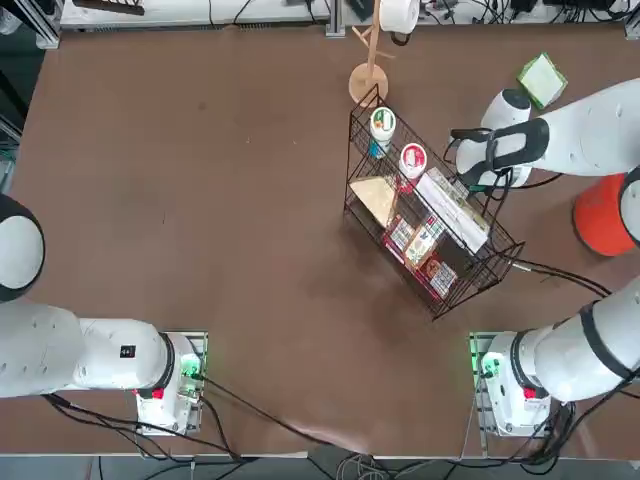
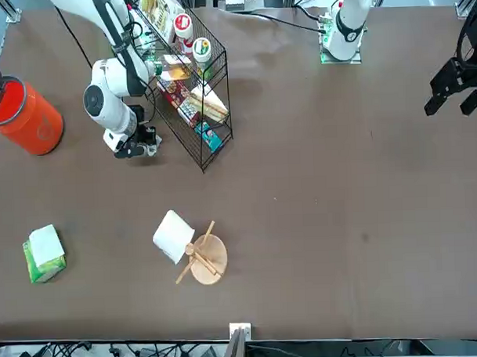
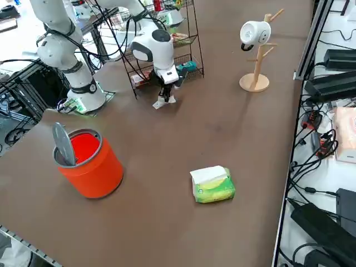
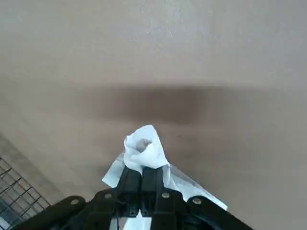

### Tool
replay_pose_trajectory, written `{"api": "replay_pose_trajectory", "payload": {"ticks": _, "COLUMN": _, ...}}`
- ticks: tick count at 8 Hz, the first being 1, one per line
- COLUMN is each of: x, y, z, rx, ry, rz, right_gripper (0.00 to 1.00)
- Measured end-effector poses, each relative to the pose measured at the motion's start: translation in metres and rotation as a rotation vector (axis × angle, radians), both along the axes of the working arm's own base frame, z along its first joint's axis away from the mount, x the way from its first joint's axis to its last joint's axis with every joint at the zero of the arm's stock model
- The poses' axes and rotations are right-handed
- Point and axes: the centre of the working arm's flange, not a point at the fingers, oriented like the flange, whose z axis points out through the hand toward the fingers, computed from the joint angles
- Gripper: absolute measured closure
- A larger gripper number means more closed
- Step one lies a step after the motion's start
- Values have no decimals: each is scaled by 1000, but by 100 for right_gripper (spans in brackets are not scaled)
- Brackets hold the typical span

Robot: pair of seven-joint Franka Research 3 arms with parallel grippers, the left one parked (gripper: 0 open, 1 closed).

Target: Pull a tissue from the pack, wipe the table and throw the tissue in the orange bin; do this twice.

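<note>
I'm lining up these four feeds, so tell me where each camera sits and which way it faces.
Top: overhead, bases nearest; both arms, wire basket.
Front: across the table, facing the robot; working arm, orange bin.
Right side: raised, looking diagonally; pack, bin, right gripper.
Wrist: on the right arm; fingers shut on tissue.
Front and side share bin, pack.

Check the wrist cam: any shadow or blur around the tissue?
Right wrist view: a broad soft-edged dark shadow band lies on the table just beyond the tissue; the tissue and the shut tool look sharp. Right side view: only a faint shadow under the tool.
</note>
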Motion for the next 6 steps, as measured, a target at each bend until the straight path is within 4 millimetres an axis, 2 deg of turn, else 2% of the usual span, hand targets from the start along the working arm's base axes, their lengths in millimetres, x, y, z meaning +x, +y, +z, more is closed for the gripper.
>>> {"api": "replay_pose_trajectory", "payload": {"ticks": 3, "x": 2, "y": 7, "z": 3, "rx": 0, "ry": -19, "rz": 0, "right_gripper": 98}}
{"api": "replay_pose_trajectory", "payload": {"ticks": 6, "x": 17, "y": 9, "z": 32, "rx": 19, "ry": -102, "rz": -7, "right_gripper": 98}}
